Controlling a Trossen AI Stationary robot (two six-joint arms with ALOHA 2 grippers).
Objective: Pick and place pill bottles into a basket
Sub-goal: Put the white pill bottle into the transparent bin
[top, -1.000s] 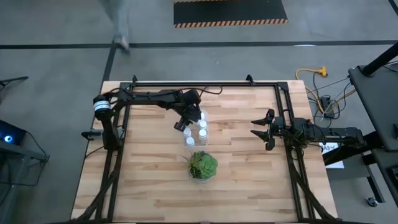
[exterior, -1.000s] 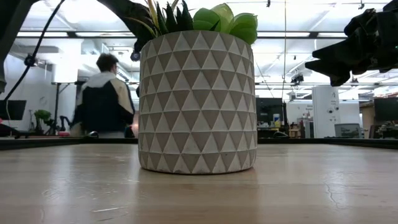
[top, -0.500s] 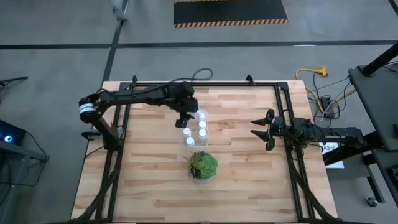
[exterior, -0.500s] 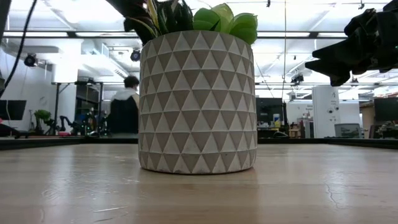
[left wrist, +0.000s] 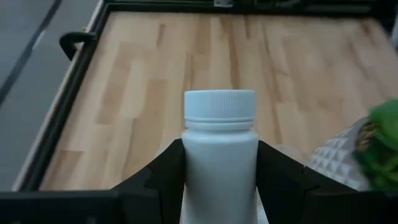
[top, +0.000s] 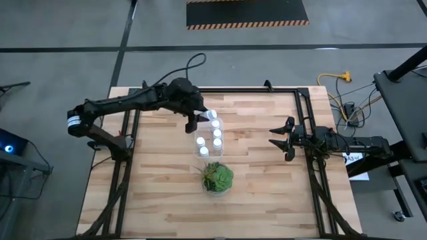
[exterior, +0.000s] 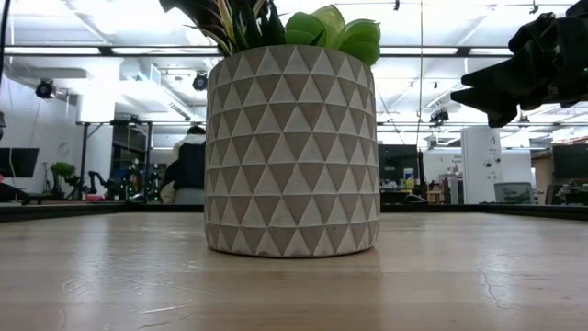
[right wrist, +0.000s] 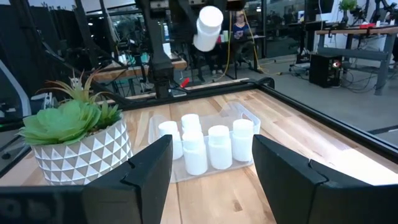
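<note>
My left gripper [top: 200, 118] is shut on a white pill bottle [left wrist: 220, 155] in the air above the far end of the clear basket [top: 209, 139]. The bottle also shows in the right wrist view [right wrist: 208, 28], tilted. Several more white bottles [right wrist: 208, 143] stand upright inside the basket, which rests on the table. My right gripper [top: 275, 138] is open and empty near the table's right edge, its fingers pointing at the basket. In the low view the plant pot hides the basket and bottles. My left gripper pinches the bottle's body [left wrist: 186, 174] between its two fingers [left wrist: 163, 180], one on each side, below the cap [left wrist: 220, 104]. The cap end sticks out past the fingertips. The bottle is lifted clear, tilted, above the basket's far end.
A green plant in a triangle-patterned pot [top: 217, 177] stands just near of the basket and fills the low view [exterior: 292, 152]. Black frame rails [top: 220, 91] run along the table's far, left and right sides. A person [exterior: 190, 165] stands in the room beyond.
My left gripper has risen over the basket, turning as it went. The bottle in it now shows beyond the basket's far end. The person in the room behind has walked to the right.
</note>
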